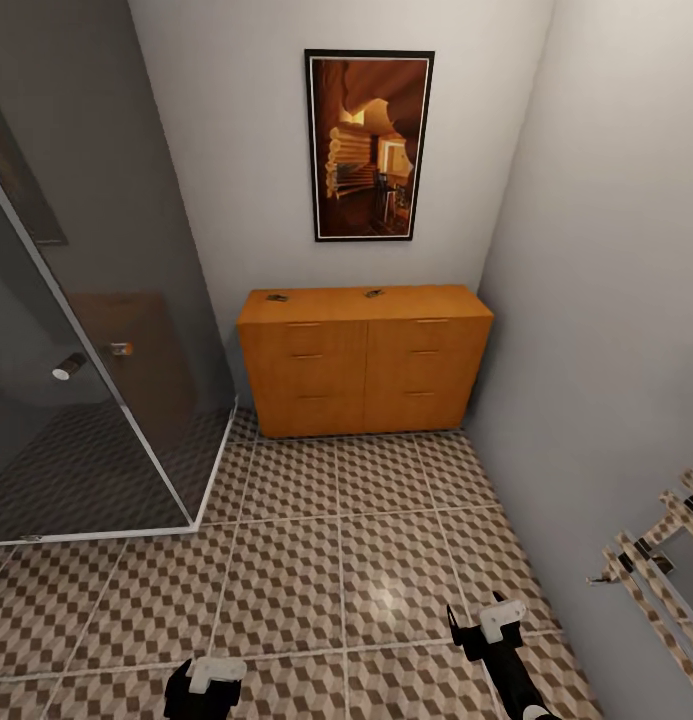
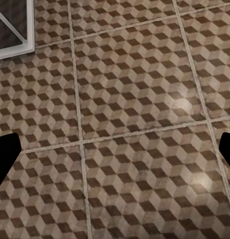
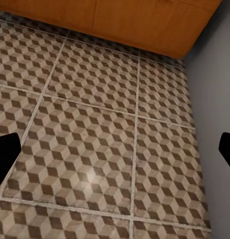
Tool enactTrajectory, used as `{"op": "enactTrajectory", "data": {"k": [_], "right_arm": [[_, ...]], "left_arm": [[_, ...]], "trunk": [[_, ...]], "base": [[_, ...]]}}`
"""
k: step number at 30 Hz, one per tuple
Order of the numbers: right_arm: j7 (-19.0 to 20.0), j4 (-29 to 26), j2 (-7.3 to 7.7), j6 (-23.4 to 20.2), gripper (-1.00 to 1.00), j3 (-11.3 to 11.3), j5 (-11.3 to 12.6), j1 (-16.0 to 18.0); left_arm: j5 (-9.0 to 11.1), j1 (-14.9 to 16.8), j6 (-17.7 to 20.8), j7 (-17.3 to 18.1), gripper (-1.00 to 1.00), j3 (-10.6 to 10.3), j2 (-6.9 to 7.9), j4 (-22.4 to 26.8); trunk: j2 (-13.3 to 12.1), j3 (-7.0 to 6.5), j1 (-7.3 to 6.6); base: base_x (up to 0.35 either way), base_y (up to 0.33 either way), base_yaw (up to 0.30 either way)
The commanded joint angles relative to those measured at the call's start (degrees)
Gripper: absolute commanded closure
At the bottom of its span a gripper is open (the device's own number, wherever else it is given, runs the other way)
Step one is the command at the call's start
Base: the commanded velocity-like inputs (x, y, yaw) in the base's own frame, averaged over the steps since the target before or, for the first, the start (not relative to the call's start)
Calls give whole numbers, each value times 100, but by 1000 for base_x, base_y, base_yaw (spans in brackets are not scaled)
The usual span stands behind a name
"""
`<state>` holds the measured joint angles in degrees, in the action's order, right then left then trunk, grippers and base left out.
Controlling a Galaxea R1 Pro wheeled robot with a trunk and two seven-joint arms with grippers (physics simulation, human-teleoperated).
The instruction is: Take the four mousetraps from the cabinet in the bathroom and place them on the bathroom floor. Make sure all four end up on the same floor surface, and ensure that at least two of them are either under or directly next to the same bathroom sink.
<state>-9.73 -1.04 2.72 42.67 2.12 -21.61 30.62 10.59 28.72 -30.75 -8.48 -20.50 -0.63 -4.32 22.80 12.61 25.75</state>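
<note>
Mousetraps are showing as two small dark shapes on the cabinet's flat top, one (image 1: 277, 297) near its left rear edge and another (image 1: 374, 293) near the middle rear; they are too small to make out their boards or metal parts. The cabinet (image 1: 364, 365) is standing against the far wall, orange-brown, wide and low, with two columns of drawers carrying thin bar handles, its right end sitting close to the grey side wall. A framed picture (image 1: 369, 145) of warm brown tones is hanging on the wall above it. To the left, a glass shower enclosure (image 1: 96, 380) with a white frame is reaching toward the cabinet's left end. The bathroom floor (image 1: 316, 560), tiled in a brown, beige and white cube pattern, is lying open between the robot and the cabinet. A shiny towel rack is mounted on the wall at the right. The left claw (image 1: 206, 678) and the right claw (image 1: 478, 622) are hovering low over the tiles, both released and grasping nothing, their dark fingertips (image 2: 5, 154) spread wide in the wrist views.
</note>
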Motion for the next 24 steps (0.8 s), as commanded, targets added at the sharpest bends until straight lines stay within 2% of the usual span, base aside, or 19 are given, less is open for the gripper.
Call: {"op": "enactTrajectory", "data": {"k": [1,12,24], "right_arm": [[-38,7,0,13,-100,21,-61,6],[-38,8,0,13,-100,24,-63,5],[-38,7,0,13,-100,19,-61,6]], "left_arm": [[40,10,-36,-13,-100,-50,-6,-25],[40,9,-36,-13,-100,-49,-6,-25],[40,9,-36,-13,-100,-49,-6,-25]], "trunk": [[11,11,3],[11,11,3],[11,11,3]], "base": [[0,0,0],[31,0,0],[294,0,0]]}}
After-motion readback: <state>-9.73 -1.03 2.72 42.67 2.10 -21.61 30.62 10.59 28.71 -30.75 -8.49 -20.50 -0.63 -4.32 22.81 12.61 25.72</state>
